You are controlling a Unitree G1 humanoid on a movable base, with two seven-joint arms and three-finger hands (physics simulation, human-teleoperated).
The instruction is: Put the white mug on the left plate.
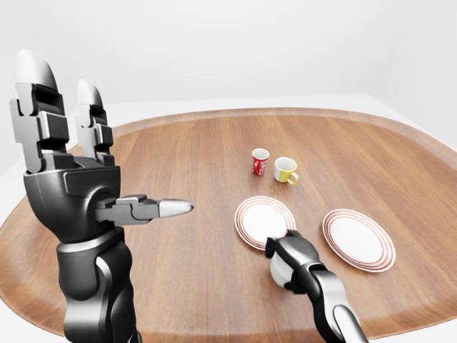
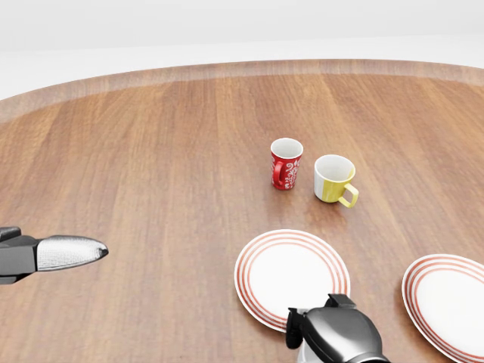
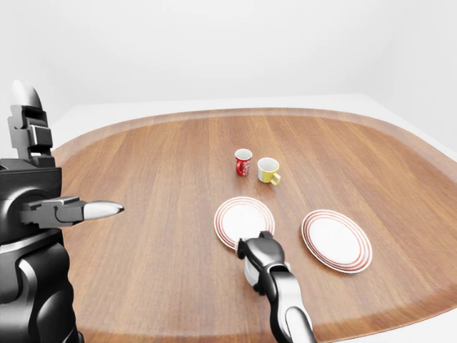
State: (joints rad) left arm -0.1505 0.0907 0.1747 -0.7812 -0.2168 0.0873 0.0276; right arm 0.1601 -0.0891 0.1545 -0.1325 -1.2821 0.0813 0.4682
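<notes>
We see everything on one counter (image 1: 178,164). In the left-eye view the left plate (image 1: 261,219) sits just below centre and the right plate (image 1: 359,239) lies to its right, apart from it. Above the left plate stand two mugs side by side, patterned mug (image 1: 260,161) on the left, handled mug (image 1: 286,170) just right of it. Right hand (image 1: 291,257) sits at the left plate's lower edge, over the white mug (image 1: 279,269). Left hand (image 1: 75,179) is raised at far left, well apart from the rest.

the left plate (image 2: 291,276) lies bare and open from above, the red mug (image 2: 286,162) and yellow mug (image 2: 333,179) standing close together above it in the head view.
</notes>
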